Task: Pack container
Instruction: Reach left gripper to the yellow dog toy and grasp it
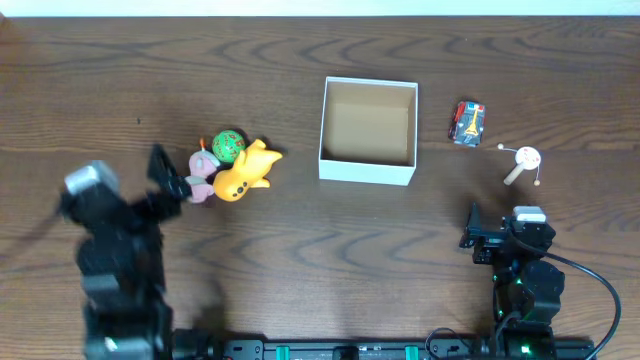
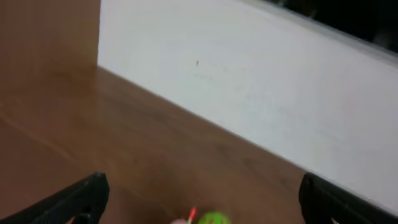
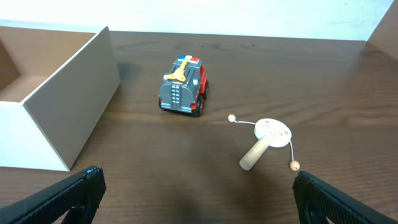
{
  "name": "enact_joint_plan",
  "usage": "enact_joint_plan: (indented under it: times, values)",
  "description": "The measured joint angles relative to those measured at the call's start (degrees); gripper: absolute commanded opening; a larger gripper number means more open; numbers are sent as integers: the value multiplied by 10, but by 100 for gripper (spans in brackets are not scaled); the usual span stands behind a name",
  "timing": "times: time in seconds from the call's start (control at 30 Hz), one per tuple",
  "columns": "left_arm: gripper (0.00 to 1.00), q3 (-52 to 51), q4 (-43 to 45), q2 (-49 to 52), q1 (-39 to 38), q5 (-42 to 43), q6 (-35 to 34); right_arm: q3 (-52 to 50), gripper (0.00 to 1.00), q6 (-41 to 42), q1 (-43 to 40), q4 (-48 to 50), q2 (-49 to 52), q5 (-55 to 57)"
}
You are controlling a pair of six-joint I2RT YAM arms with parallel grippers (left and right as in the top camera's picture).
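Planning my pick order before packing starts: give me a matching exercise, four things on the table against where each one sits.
Things:
1. container
2. toy fire truck
3. yellow toy
4. wooden drum rattle

Places:
A. farthest right, beyond the truck
B. centre, nothing inside
C. left of the container, next to the green ball
D. just right of the container

Pairs: 1-B, 2-D, 3-C, 4-A
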Motion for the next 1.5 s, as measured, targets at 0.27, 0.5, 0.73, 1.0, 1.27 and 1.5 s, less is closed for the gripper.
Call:
enact_joint_plan:
  times: [0.27,0.5,0.73,1.0,1.27,1.5]
  values:
    - [98,294,-244,300,0,2,32,0,99,0,0,0,0,0]
    - [98,368,-285,450,0,6,36,0,99,0,0,0,0,0]
    - [98,368,-297,487,0,16,36,0,99,0,0,0,0,0]
    - [98,368,-319,522,0,88,69,0,99,0,0,0,0,0]
    - [98,368,-344,598,-16,158,119,0,99,0,0,0,0,0]
    - [99,369,-349,631,-62,171,165,0,99,0,0,0,0,0]
